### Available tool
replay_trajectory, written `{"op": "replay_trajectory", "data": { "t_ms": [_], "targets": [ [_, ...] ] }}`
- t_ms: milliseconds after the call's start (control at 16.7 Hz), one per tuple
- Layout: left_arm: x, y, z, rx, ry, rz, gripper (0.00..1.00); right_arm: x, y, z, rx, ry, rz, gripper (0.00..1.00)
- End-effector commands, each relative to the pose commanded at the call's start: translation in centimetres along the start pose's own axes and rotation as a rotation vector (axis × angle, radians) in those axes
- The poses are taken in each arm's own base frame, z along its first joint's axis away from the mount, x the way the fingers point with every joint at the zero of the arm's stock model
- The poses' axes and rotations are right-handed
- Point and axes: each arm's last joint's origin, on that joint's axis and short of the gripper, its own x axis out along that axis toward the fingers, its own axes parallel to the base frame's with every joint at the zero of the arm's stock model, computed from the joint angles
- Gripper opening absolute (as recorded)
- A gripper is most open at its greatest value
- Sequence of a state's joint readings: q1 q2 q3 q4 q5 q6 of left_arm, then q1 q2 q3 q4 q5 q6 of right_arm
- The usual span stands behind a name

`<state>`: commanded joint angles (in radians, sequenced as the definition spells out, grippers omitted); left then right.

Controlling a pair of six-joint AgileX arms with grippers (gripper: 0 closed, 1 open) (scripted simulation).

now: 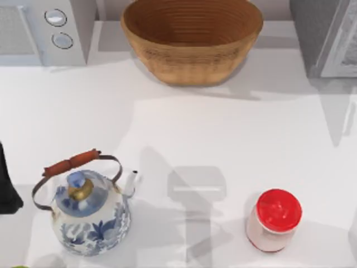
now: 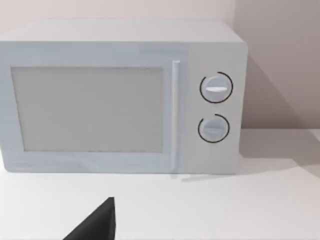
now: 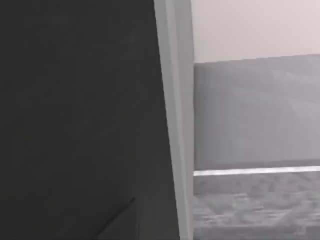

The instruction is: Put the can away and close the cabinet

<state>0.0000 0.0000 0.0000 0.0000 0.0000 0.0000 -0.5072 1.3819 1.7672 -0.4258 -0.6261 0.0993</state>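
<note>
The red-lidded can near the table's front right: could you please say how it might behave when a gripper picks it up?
The can stands upright and looks taller than wide, so a high sideways nudge might tip it. Its round body would probably roll if it fell. Its smooth, pale wall may be somewhat slippery, so gripping below the red lid seems wise.

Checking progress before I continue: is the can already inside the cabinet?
No, the red-lidded can stands upright on the white table, right of the kettle.

Left arm point(image 1: 8, 184) parked at table's left edge (dark link).
</note>
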Motion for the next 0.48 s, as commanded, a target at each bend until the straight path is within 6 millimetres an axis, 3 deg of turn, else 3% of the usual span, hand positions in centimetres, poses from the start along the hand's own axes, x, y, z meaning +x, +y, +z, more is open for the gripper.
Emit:
{"op": "replay_trajectory", "data": {
  "t_ms": [240,480],
  "targets": [
    [0.0,0.0,0.0,0.0,0.0,0.0,1.0,3.8,7.7,-1.0,0.006,0.027,0.048,1.0],
    [0.0,0.0,0.0,0.0,0.0,0.0,1.0,4.1,14.6,-1.6,-0.029,0.024,0.029,1.0]
  ]
}}
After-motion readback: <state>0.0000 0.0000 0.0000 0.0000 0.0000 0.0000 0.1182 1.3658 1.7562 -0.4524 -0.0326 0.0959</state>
